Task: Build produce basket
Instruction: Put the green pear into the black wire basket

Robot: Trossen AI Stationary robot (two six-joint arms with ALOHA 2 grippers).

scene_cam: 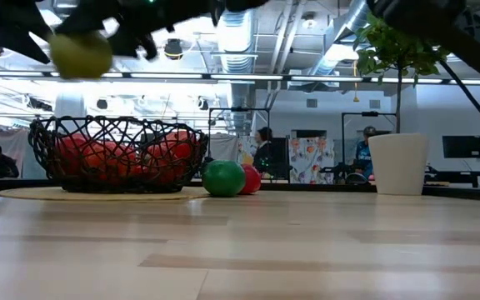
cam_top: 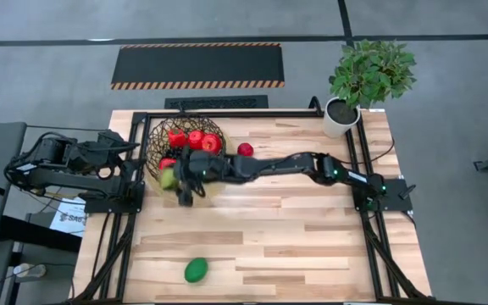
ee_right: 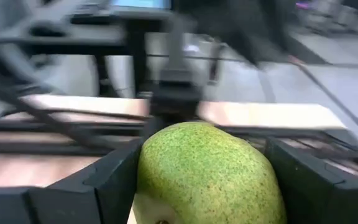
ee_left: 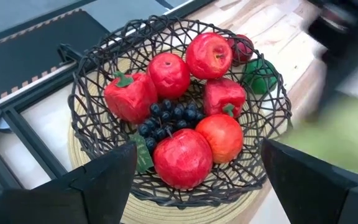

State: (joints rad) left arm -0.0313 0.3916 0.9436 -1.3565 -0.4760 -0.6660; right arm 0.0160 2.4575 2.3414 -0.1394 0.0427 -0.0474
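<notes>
- The basket (cam_top: 186, 149) sits near the counter's far left corner, already loaded with red apples (ee_left: 183, 158), red peppers (ee_left: 131, 96) and a dark grape bunch (ee_left: 169, 115).
- The right arm stretches across the counter (cam_top: 312, 246); its tool (cam_top: 179, 180) grips a yellow-green pear (ee_right: 207, 175) between both fingers, above the basket's near rim.
- The left tool (ee_left: 197, 180) waits just left of the basket, fingers apart and empty.
- A green oval (cam_top: 196, 269) lies alone by the near edge; another fruit (cam_top: 245, 149) rests just right of the basket.
- Risk, as I judge it: released over the rim rather than the hollow, the pear could glance off the weave and roll onto the counter, or knock the piled apples.
</notes>
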